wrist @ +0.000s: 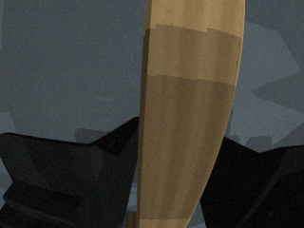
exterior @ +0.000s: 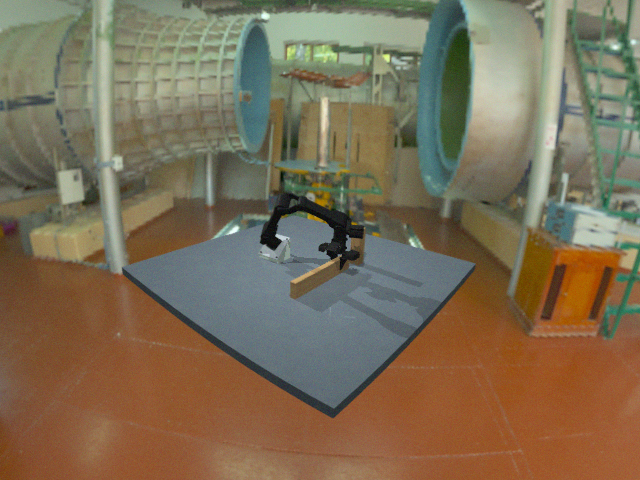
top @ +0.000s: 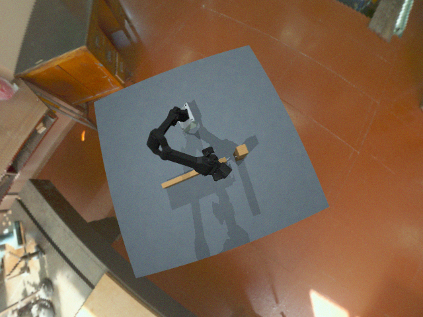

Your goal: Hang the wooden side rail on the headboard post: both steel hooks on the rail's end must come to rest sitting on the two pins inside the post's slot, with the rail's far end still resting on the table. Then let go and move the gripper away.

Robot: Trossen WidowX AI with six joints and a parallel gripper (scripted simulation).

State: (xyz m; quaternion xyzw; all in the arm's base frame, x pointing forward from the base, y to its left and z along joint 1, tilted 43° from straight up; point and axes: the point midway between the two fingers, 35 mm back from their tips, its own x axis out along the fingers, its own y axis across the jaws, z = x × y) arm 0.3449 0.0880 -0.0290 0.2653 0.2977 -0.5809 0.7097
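Observation:
The wooden side rail (top: 179,179) (exterior: 315,276) (wrist: 190,119) stands on its narrow edge, pointing at the headboard post. Its far end is at or very near the table top; whether it touches cannot be told. My gripper (exterior: 341,259) (wrist: 162,124) is shut on the rail near its hook end, one finger on each side. The steel hooks (top: 228,158) show as a small bright spot at the rail's end, a short gap from the wooden headboard post (top: 240,150) (exterior: 357,246). The post stands upright. The slot's pins cannot be made out; the arm hides the hook end in the exterior view.
The arm's light base (top: 190,119) (exterior: 279,254) stands on the grey table (top: 136,238) (exterior: 206,294), off to one side of the rail. The arm reaches over the rail. Long shadows of arm, rail and post cross the table top.

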